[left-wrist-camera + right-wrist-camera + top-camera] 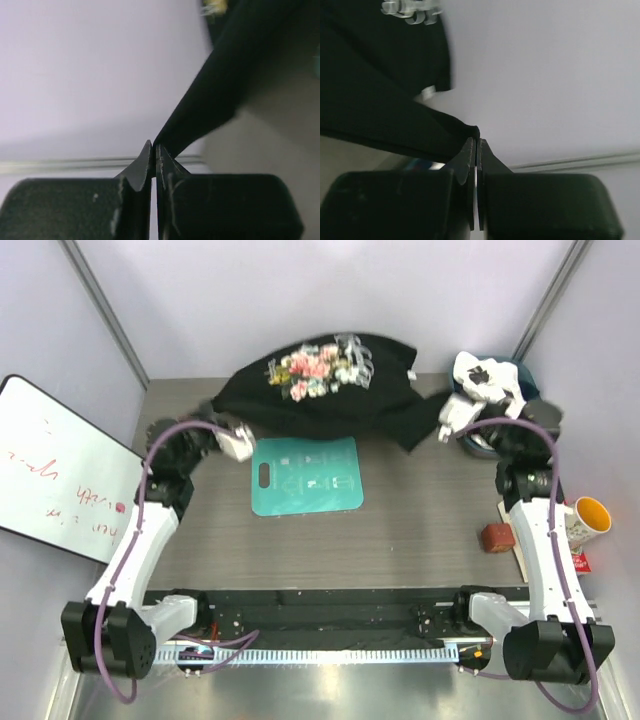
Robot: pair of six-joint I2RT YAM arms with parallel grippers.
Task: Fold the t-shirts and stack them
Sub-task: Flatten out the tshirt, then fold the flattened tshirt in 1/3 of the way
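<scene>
Left gripper and right gripper each clamp tight on an edge of the black t-shirt, swinging it through the air high above the table, likely for folding.

whiteboard scrawl illegible, black t-shirt script unreadable

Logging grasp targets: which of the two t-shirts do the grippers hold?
The black t-shirt with the pink rose print, pinched by left gripper and right gripper; the white t-shirt with black patches sits bunched at far right.
</scene>
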